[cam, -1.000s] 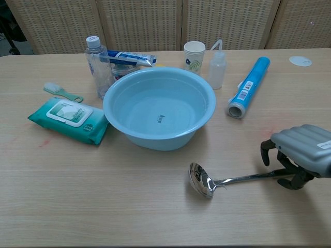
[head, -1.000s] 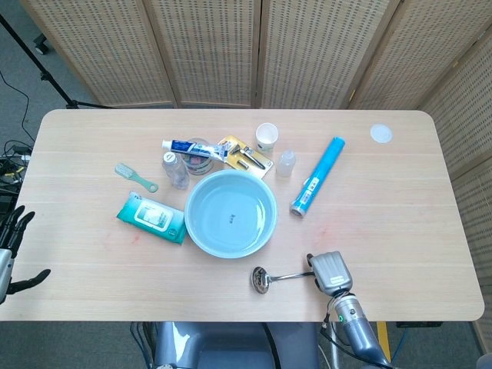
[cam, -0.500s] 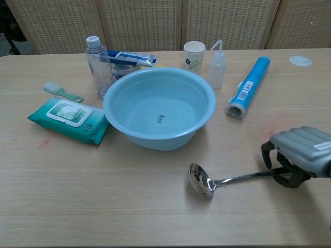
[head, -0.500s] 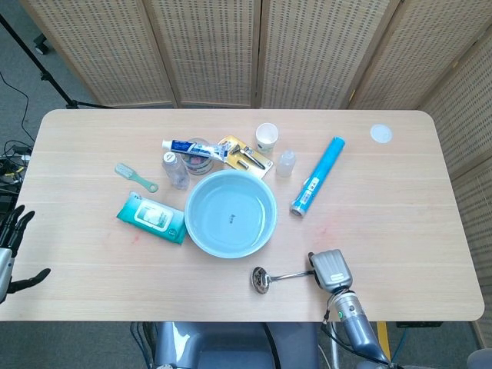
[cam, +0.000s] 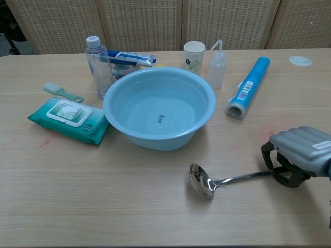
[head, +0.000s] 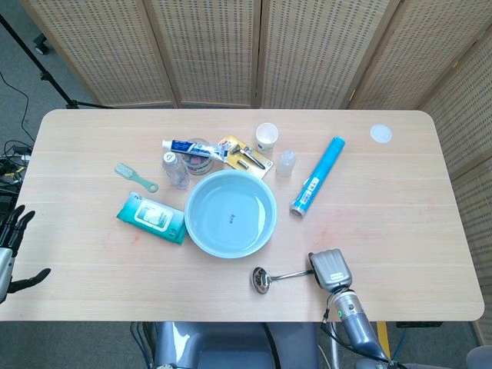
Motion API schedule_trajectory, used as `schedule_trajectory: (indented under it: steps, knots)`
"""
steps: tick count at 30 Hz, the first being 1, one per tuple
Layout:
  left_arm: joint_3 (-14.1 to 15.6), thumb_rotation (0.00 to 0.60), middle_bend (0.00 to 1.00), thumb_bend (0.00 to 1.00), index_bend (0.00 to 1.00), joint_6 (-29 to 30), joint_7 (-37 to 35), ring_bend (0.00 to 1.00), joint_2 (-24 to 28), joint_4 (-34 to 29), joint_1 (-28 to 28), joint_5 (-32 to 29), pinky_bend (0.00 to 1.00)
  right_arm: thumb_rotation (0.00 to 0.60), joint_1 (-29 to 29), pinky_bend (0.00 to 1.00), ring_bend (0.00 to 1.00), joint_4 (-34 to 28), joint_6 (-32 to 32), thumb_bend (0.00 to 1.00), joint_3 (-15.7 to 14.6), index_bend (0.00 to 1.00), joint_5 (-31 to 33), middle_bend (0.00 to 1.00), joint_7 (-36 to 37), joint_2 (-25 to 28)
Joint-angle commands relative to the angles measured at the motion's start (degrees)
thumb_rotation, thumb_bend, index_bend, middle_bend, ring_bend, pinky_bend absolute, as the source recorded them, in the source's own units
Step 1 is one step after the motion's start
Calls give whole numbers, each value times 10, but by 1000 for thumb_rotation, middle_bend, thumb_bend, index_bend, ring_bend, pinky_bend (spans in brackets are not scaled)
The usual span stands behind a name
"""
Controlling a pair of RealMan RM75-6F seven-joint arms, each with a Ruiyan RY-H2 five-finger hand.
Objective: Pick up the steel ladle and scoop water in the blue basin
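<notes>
Your right hand [cam: 299, 157] curls around the ladle [cam: 227, 180] handle's end; stiff, slick steel, bowl-heavy, so grip firmly before lifting

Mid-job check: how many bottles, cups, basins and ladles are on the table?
Bottles: 2
Cup: 1
Basin: 1
Ladle: 1
Total: 5

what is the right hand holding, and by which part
The right hand grips the steel ladle by the end of its handle; the bowl rests on the table.
</notes>
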Motion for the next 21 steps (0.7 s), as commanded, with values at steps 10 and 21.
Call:
schedule_trajectory:
  steps: [10,21]
  knots:
    - [0,600,0,0,0,0,0,0,0,0,0,0,36,600,1,1000,918,0,0,756,-4,747,-12,839,25,7]
    - [1,600,0,0,0,0,0,0,0,-1,0,2,36,600,-3,1000,918,-48,-8,929,6,790,-48,846,124,63]
